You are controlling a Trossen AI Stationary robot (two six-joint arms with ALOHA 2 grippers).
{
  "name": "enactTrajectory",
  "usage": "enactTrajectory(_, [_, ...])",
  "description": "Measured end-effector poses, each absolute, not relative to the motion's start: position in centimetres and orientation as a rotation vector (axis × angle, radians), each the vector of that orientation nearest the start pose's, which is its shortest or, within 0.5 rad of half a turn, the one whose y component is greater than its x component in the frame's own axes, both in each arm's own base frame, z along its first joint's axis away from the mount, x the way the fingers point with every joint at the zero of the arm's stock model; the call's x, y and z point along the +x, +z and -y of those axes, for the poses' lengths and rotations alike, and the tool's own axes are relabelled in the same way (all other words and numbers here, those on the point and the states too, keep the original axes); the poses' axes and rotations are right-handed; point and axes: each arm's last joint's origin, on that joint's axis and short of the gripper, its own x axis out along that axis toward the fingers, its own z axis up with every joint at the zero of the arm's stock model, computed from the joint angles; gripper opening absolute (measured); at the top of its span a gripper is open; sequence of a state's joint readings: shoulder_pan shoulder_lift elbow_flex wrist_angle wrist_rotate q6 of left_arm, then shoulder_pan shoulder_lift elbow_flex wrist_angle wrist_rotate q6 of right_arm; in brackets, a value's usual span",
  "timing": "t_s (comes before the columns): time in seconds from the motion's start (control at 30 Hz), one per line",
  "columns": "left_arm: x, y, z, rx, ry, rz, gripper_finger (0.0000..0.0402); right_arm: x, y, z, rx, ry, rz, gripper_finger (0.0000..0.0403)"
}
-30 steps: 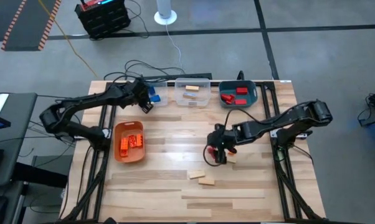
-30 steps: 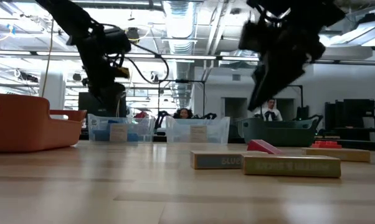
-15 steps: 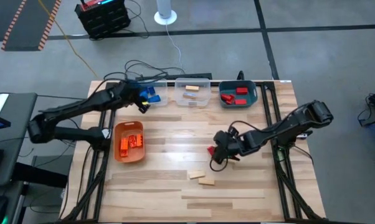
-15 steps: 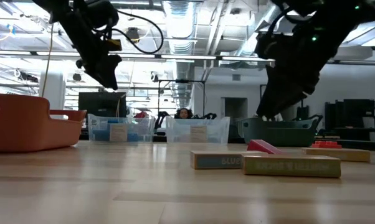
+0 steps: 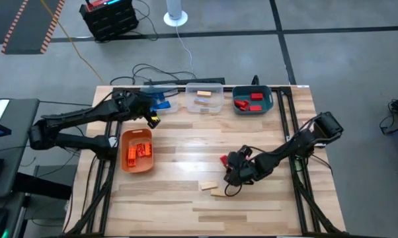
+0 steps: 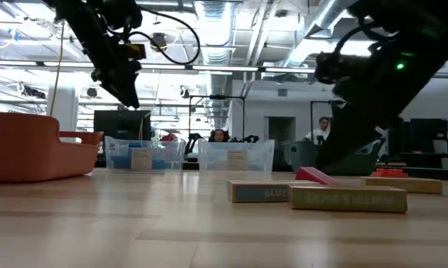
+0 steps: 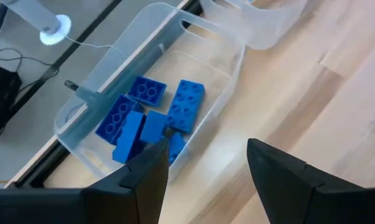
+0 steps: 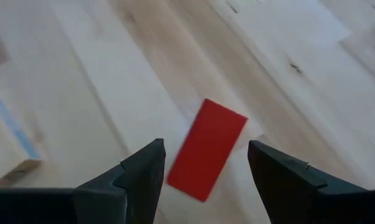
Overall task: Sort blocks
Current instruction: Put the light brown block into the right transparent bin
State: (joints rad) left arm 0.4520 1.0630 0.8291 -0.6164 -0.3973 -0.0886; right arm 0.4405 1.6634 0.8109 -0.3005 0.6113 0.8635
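My right tool has dropped low over the wooden surface, fingers spread around a flat red block lying loose, not yet gripped. My left tool, spread and empty, has backed away from the clear bin holding blue blocks. Two tan blocks wait nearby. I judge red goes next.

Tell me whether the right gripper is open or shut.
Open. In the right wrist view the right gripper has its two fingers spread apart, with the red block lying flat on the table between them, ungripped.
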Motion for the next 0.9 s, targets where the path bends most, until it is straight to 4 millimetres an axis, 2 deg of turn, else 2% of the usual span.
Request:
enactTrajectory(0.27, [18.3,26.4,-9.3,-0.117,0.814,-0.838,0.0211,26.9,13.8,-10.6,0.208,-0.559,-0.818,0.0261])
enactTrajectory(0.47, [18.2,26.2,-8.9,-0.109,0.810,-0.874,0.0211,24.9,14.6,-10.6,0.146,-0.478,-1.009,0.0261])
enactTrajectory(0.57, [18.2,26.2,-8.9,-0.110,0.814,-0.870,0.0211,24.7,14.7,-10.7,0.134,-0.420,-1.058,0.0261])
enactTrajectory(0.9, [18.2,26.2,-8.9,-0.125,0.822,-0.868,0.0211,23.7,12.7,-11.4,0.061,-0.367,-1.142,0.0258])
